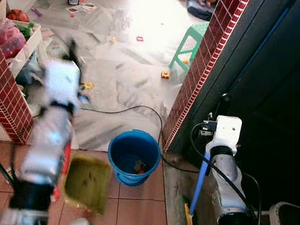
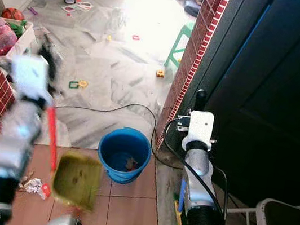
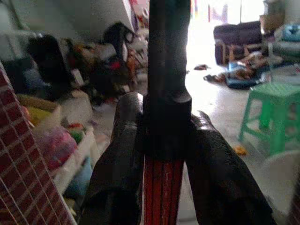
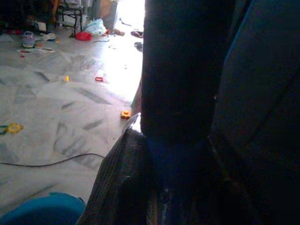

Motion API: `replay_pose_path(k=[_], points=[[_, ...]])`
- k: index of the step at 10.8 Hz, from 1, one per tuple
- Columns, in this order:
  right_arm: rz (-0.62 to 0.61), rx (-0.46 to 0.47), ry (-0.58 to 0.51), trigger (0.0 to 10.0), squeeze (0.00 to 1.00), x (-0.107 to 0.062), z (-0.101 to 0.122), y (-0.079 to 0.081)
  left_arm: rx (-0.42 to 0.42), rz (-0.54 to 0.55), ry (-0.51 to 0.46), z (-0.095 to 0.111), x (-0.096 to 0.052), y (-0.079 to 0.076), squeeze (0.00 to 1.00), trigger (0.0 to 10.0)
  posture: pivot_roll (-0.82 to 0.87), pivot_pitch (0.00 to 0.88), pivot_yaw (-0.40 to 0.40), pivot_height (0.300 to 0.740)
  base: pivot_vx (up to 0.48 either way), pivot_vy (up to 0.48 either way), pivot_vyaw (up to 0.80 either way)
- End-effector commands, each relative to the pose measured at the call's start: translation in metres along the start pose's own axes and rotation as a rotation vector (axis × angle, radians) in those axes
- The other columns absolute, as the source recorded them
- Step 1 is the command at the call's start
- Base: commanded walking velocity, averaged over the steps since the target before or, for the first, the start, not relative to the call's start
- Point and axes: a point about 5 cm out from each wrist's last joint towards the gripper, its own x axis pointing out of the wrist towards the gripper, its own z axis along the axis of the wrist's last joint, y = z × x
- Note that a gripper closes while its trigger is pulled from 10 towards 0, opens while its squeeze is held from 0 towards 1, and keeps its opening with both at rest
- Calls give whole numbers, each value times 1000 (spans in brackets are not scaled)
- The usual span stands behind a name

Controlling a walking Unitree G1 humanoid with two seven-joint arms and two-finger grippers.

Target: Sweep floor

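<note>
Emptying step: left end effector [image 3: 161, 154] clenched on red-handled dustpan [image 2: 76, 179] hanging below it beside blue bucket [image 1: 133, 156]; right end effector [image 4: 173, 164] grips blue broom [image 1: 197, 191]; next, lower emptied pan to floor.

Glossy marble-look floor [image 1: 127, 74] is seen beyond matt terracotta tiles [image 1: 134, 213]; the blue bucket [image 1: 133, 156] appears smooth plastic, though blurred.

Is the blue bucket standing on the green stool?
No, the blue bucket stands on the floor beside the brick pillar, while the green stool is farther away.
</note>
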Motion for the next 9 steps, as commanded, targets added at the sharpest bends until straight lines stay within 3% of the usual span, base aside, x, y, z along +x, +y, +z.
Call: replay_pose_path(k=[1,4,9], points=[[2,-4,-34,10000,0,1,6,-4,-33,-18,-51,14,-1,-5,0,10000,-4,0,-57,740,0,0,0],[11,-4,-31,10000,0,0,5,-3,-75,-23,7,12,-12,-6,0,10000,-2,0,-51,740,0,0,0],[21,-20,-53,10000,0,3,13,-4,-89,6,-50,40,-4,-5,0,10000,-8,0,-58,740,0,0,0]])
